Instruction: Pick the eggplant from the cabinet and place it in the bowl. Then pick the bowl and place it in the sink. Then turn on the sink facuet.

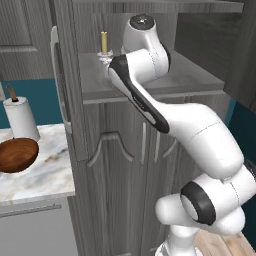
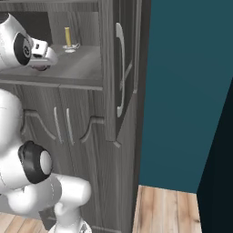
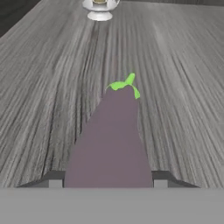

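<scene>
1. In the hand view the tool (image 3: 108, 183) sits at the bottom centre of the frame with the eggplant (image 3: 111, 140) between its two dark fingertips (image 3: 52, 180). The tips flank the purple body on both sides, but I cannot tell whether they already press on it.
2. The eggplant lies on the cabinet shelf (image 3: 183, 87), its green stem pointing toward the top of the frame, where the candle dish (image 3: 99, 8) stands well apart.
3. In the left base view the arm reaches into the open cabinet (image 1: 115, 150) at upper centre, beside the yellow candle (image 1: 104, 42).
4. The bowl (image 1: 17, 155) rests on the marble desk (image 1: 47, 175) at the left edge, just in front of the paper towel roll (image 1: 21, 119).
5. My reading: the first pick is only starting. Lifting the eggplant, dropping it in the bowl, moving the bowl to the sink and turning the tap all remain.
</scene>
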